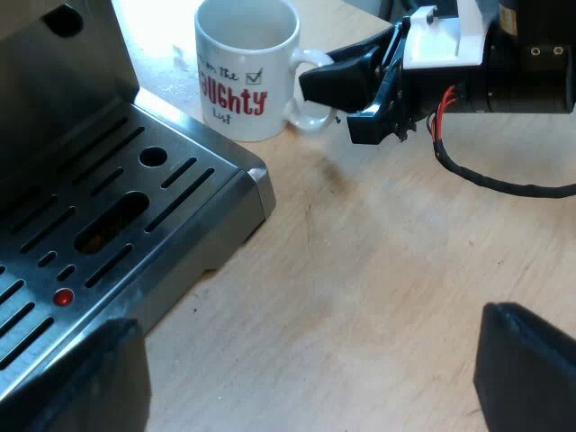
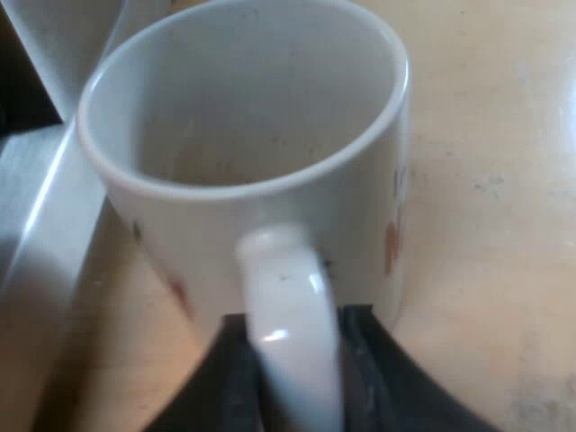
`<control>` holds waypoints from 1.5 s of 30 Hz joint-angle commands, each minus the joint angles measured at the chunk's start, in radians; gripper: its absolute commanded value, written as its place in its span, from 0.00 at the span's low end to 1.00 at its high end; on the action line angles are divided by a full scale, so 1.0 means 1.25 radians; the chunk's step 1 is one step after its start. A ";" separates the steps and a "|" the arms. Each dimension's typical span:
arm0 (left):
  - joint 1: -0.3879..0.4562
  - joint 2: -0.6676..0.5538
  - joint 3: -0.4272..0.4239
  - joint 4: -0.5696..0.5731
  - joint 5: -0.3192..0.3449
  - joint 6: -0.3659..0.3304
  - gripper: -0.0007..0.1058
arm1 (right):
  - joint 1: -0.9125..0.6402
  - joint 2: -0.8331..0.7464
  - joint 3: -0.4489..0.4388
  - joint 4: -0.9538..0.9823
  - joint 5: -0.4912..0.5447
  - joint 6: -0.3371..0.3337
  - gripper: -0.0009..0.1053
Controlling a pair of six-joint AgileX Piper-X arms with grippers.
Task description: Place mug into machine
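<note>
The mug (image 1: 245,72) was stood on the wooden table (image 1: 387,270), just beside the metal tray (image 1: 135,207) of the machine (image 1: 54,99). Its handle (image 2: 288,306) was squeezed between the right gripper (image 2: 292,328) fingers. The left gripper (image 1: 301,387) was held over the table, fingers spread wide, nothing in them.

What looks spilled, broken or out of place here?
Nothing stands out. The mug stands upright and empty on the wooden table beside the machine's drip tray, with the right hand at its handle.
</note>
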State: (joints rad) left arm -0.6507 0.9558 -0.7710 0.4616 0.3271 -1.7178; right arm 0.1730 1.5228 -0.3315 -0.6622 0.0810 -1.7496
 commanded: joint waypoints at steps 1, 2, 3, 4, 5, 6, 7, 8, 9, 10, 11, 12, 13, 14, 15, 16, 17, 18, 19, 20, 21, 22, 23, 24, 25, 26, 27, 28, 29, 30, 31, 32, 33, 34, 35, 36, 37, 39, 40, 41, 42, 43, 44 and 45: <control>-0.003 -0.003 -0.002 -0.016 0.006 -0.004 0.80 | 0.001 -0.003 -0.005 -0.006 0.004 0.003 0.01; -0.003 -0.003 -0.002 -0.016 0.005 -0.004 0.80 | 0.001 -0.003 -0.005 -0.006 0.004 0.003 0.01; -0.003 -0.003 -0.002 -0.016 0.005 -0.004 0.80 | 0.001 -0.003 -0.005 -0.006 0.004 0.003 0.01; -0.003 -0.003 -0.002 -0.016 0.005 -0.004 0.80 | 0.001 -0.005 -0.005 -0.006 0.004 0.000 0.01; -0.003 -0.003 -0.002 -0.016 0.005 -0.004 0.80 | 0.001 -0.011 -0.005 -0.006 0.004 -0.003 0.01; -0.003 -0.005 -0.002 -0.016 0.008 -0.004 0.80 | 0.007 -0.021 -0.005 -0.006 0.004 -0.003 0.01; -0.003 -0.007 -0.002 -0.014 0.012 -0.004 0.80 | 0.009 -0.028 -0.005 -0.006 0.005 -0.003 0.01; -0.005 -0.013 -0.002 -0.012 0.017 -0.004 0.80 | 0.015 -0.040 -0.005 -0.006 0.006 -0.003 0.01; -0.005 -0.025 -0.002 -0.010 0.017 -0.004 0.80 | 0.021 -0.057 -0.005 -0.003 0.010 -0.003 0.01; -0.005 -0.032 -0.002 -0.008 0.017 -0.004 0.80 | 0.025 -0.063 -0.005 0.002 0.010 -0.005 0.01; -0.005 -0.047 -0.002 -0.006 0.017 -0.008 0.80 | 0.033 -0.083 -0.005 0.019 0.010 -0.008 0.01; -0.005 -0.066 -0.002 -0.001 0.007 -0.010 0.80 | 0.037 -0.105 -0.005 0.039 0.011 -0.008 0.01; -0.005 -0.076 -0.002 0.001 0.003 -0.010 0.80 | 0.042 -0.117 -0.005 0.061 0.010 -0.008 0.01; -0.005 -0.098 -0.002 0.011 -0.007 -0.010 0.80 | 0.046 -0.130 -0.005 0.080 0.011 -0.008 0.01; -0.005 -0.116 -0.002 0.022 -0.017 -0.010 0.80 | 0.060 -0.166 -0.005 0.129 0.015 -0.008 0.01; -0.005 -0.126 -0.002 0.033 -0.024 -0.010 0.80 | 0.069 -0.184 -0.005 0.152 0.028 -0.008 0.01; -0.005 -0.145 -0.002 0.048 -0.033 -0.010 0.80 | 0.081 -0.207 -0.005 0.177 0.052 -0.008 0.01; -0.005 -0.163 -0.002 0.065 -0.038 -0.010 0.80 | 0.093 -0.234 -0.005 0.207 0.082 -0.010 0.01; -0.005 -0.169 -0.002 0.070 -0.039 -0.010 0.80 | 0.100 -0.244 -0.005 0.218 0.089 -0.015 0.01; -0.005 -0.186 -0.002 0.086 -0.044 -0.010 0.80 | 0.112 -0.273 -0.005 0.249 0.102 -0.025 0.01; -0.005 -0.204 -0.002 0.102 -0.052 -0.010 0.80 | 0.120 -0.299 -0.005 0.276 0.103 -0.027 0.01; -0.005 -0.211 -0.002 0.110 -0.055 -0.010 0.80 | 0.128 -0.320 -0.005 0.295 0.103 -0.031 0.01; -0.005 -0.230 -0.002 0.123 -0.057 -0.010 0.80 | 0.140 -0.352 -0.005 0.325 0.105 -0.032 0.01; -0.005 -0.246 -0.002 0.133 -0.059 -0.010 0.80 | 0.149 -0.380 -0.005 0.346 0.115 -0.035 0.01; -0.005 -0.255 -0.002 0.137 -0.060 -0.010 0.80 | 0.157 -0.403 -0.005 0.365 0.126 -0.035 0.01; -0.005 -0.274 -0.002 0.148 -0.059 -0.010 0.80 | 0.167 -0.431 -0.005 0.387 0.139 -0.035 0.01; -0.005 -0.293 -0.002 0.159 -0.067 -0.010 0.80 | 0.178 -0.466 -0.005 0.418 0.147 -0.040 0.01; -0.005 -0.299 -0.002 0.163 -0.075 -0.010 0.80 | 0.182 -0.477 -0.005 0.428 0.148 -0.041 0.01; -0.005 -0.317 -0.002 0.177 -0.092 -0.010 0.80 | 0.195 -0.511 -0.010 0.463 0.149 -0.045 0.01; -0.005 -0.335 -0.002 0.192 -0.096 -0.010 0.80 | 0.204 -0.534 -0.013 0.491 0.149 -0.046 0.01; -0.005 -0.343 -0.002 0.200 -0.097 -0.010 0.80 | 0.218 -0.562 -0.020 0.530 0.149 -0.047 0.01; -0.005 -0.359 -0.002 0.213 -0.098 -0.010 0.80 | 0.235 -0.591 -0.030 0.580 0.149 -0.050 0.01; -0.005 -0.372 -0.002 0.225 -0.098 -0.011 0.80 | 0.250 -0.614 -0.041 0.622 0.149 -0.052 0.01; -0.005 -0.377 -0.002 0.232 -0.098 -0.011 0.80 | 0.259 -0.622 -0.047 0.638 0.150 -0.052 0.01; -0.005 -0.392 -0.002 0.244 -0.102 -0.011 0.80 | 0.279 -0.644 -0.060 0.690 0.151 -0.052 0.01; -0.005 -0.407 -0.002 0.257 -0.106 -0.011 0.80 | 0.299 -0.664 -0.073 0.733 0.153 -0.052 0.01; -0.005 -0.414 -0.002 0.262 -0.107 -0.013 0.80 | 0.306 -0.673 -0.077 0.747 0.155 -0.052 0.01; -0.005 -0.444 -0.002 0.286 -0.125 -0.023 0.80 | 0.348 -0.701 -0.097 0.815 0.165 -0.052 0.01; -0.005 -0.451 -0.002 0.290 -0.125 -0.025 0.80 | 0.359 -0.708 -0.100 0.829 0.166 -0.052 0.01; -0.005 -0.466 -0.002 0.298 -0.127 -0.028 0.80 | 0.382 -0.720 -0.108 0.853 0.166 -0.051 0.01; -0.005 -0.478 -0.002 0.305 -0.128 -0.030 0.80 | 0.401 -0.729 -0.113 0.869 0.166 -0.047 0.01; -0.005 -0.485 -0.002 0.310 -0.127 -0.031 0.80 | 0.414 -0.733 -0.116 0.876 0.167 -0.042 0.01; -0.005 -0.498 -0.002 0.321 -0.127 -0.035 0.80 | 0.440 -0.739 -0.121 0.882 0.174 -0.031 0.01; -0.005 -0.509 -0.002 0.330 -0.129 -0.041 0.80 | 0.466 -0.744 -0.127 0.888 0.188 -0.019 0.01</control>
State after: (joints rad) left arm -0.6517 0.3317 -0.7710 0.8658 0.1788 -1.7511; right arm 0.7346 0.6120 -0.4587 0.4783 0.2935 -1.7772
